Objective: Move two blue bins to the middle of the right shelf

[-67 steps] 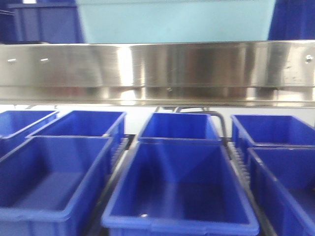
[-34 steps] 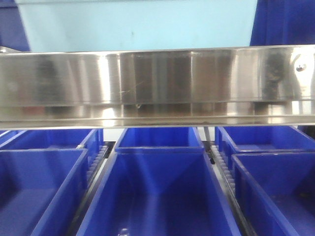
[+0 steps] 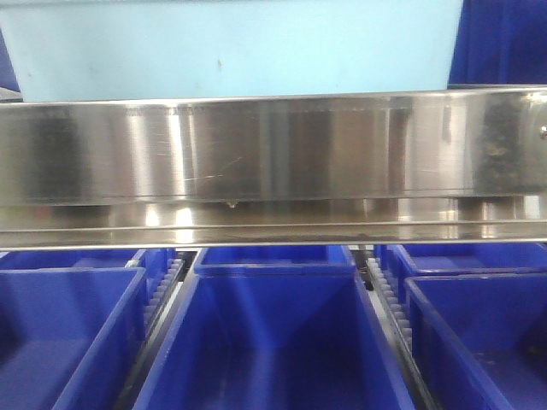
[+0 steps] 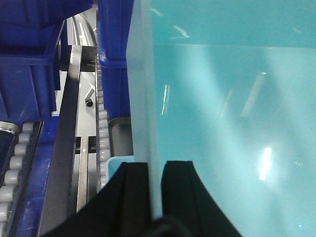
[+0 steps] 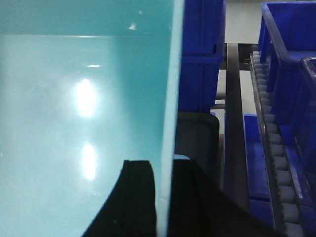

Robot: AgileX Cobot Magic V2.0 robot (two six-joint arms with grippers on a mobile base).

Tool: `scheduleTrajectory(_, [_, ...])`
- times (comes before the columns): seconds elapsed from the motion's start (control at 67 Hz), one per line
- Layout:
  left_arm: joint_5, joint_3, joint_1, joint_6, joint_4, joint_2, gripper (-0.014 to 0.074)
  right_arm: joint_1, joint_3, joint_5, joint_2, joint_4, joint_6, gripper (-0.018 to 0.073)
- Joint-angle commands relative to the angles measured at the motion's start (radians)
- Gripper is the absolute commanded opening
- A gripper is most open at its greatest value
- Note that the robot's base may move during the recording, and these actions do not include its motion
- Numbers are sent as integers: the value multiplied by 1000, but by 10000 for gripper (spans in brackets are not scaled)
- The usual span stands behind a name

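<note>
A light blue bin (image 3: 231,43) hangs above the steel shelf rail (image 3: 273,154) in the front view; neither gripper shows there. In the left wrist view my left gripper (image 4: 156,165) is shut on the bin's left wall (image 4: 143,98), one black finger (image 4: 136,173) outside and one inside. The right wrist view has my right gripper (image 5: 164,165) shut on the bin's right wall (image 5: 173,74) in the same way. The bin's inside (image 5: 84,98) holds nothing.
Under the rail, dark blue bins stand in rows on roller tracks: one in the middle (image 3: 273,342), one left (image 3: 60,342), one right (image 3: 479,333). More dark blue bins (image 4: 29,74) (image 5: 286,64) and rollers (image 5: 269,128) lie beside the held bin.
The shelf rail has grown larger and dropped in the front view. The light blue bin now fills more of the top and reaches further left. The dark blue bins sit lower in the frame.
</note>
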Motion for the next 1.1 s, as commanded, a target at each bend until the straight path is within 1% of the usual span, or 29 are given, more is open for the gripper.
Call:
scheduleTrajectory(0.0, [-42,-8,-3,2,17,-18,-111,-11,-2,-26,-13,-49,-10,-167])
scheduleTrajectory(0.746, [-42,-8,-3,2,17,-18,-111,-11,-2,-26,-13,-49,-10,-167])
scheduleTrajectory(1.09, [-76,-8,-3,2,17,-18,-111,-11,-2,-40,-11,-44,-10,-167])
